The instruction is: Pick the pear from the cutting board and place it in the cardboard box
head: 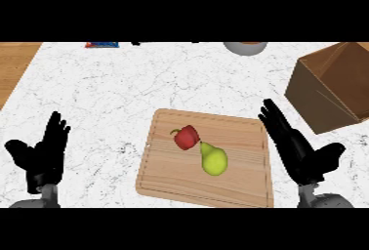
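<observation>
Right hand: the right hand (301, 149) shows at the near right, fingers straight and pointing away toward the far side, thumb spread out to the right; it holds nothing. Its fingers overlap the right edge of the cutting board.
Right forearm: grey, only a short part shows at the near edge below the hand.
Left hand: the left hand (42, 155) rests open near the left edge, fingers up and straight, thumb out to the left, with nothing in it; it is well apart from the board.
Cutting board: the cutting board (231, 134) is pale wood, lying slightly turned on the counter between the two hands, nearer the right one.
Pear: the pear (213, 159) is yellow-green and lies on the board near its middle, narrow end toward the far left, apart from the right hand.
Red pepper: the red pepper (186, 137) lies on the board just beside the pear's narrow end, on its far-left side; whether they touch I cannot tell.
Cardboard box: the cardboard box (324, 97) stands tilted at the far right, beyond the right hand, its open top cut by the right edge.
Counter: the white marbled counter (108, 97) carries everything.
Far edge: a grey round bowl (245, 47) and a blue packet (101, 44) are partly cut off there.
</observation>
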Robot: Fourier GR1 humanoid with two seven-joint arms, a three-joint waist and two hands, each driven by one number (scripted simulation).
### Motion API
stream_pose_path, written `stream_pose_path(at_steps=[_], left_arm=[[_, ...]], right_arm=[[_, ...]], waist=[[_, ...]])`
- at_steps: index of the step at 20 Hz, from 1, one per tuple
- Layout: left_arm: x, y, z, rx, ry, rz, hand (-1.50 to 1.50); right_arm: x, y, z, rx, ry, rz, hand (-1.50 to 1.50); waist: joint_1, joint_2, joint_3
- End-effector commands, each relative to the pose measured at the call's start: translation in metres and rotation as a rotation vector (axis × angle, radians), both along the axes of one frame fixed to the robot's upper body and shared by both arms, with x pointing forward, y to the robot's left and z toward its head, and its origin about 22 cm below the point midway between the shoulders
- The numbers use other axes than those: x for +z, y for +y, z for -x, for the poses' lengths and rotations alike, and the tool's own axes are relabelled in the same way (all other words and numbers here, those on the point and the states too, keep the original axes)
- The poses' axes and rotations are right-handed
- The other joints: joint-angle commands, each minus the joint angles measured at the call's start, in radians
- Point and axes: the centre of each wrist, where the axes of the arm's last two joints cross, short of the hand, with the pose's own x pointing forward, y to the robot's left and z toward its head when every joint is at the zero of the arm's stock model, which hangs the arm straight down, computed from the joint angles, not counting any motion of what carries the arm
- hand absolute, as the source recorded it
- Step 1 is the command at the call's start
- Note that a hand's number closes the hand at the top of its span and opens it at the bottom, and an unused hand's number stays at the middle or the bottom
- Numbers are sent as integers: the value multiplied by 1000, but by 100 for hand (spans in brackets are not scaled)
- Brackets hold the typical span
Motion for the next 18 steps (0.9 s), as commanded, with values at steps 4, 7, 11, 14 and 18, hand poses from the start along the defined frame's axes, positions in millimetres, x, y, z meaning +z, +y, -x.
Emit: stream_pose_path(at_steps=[4, 7, 11, 14, 18], left_arm=[[46, 9, -18, -220, -89, -14, 0], [46, 2, -19, -256, -72, 25, 0], [59, 7, -14, -315, -72, 71, 0], [60, 1, -13, -303, -70, 80, 0], [54, 14, 3, -296, -51, 87, 0]], right_arm=[[59, 21, -51, 307, -83, 51, -150], [113, -16, -61, 206, -390, 500, -150], [65, 3, -61, 238, -552, 90, -150], [80, 3, -58, 353, -645, 118, -150], [128, -11, -59, 500, -592, 383, -150]], waist=[[69, 24, -32], [46, 2, -41], [42, 23, -30], [30, 21, -32], [34, 17, -34]])
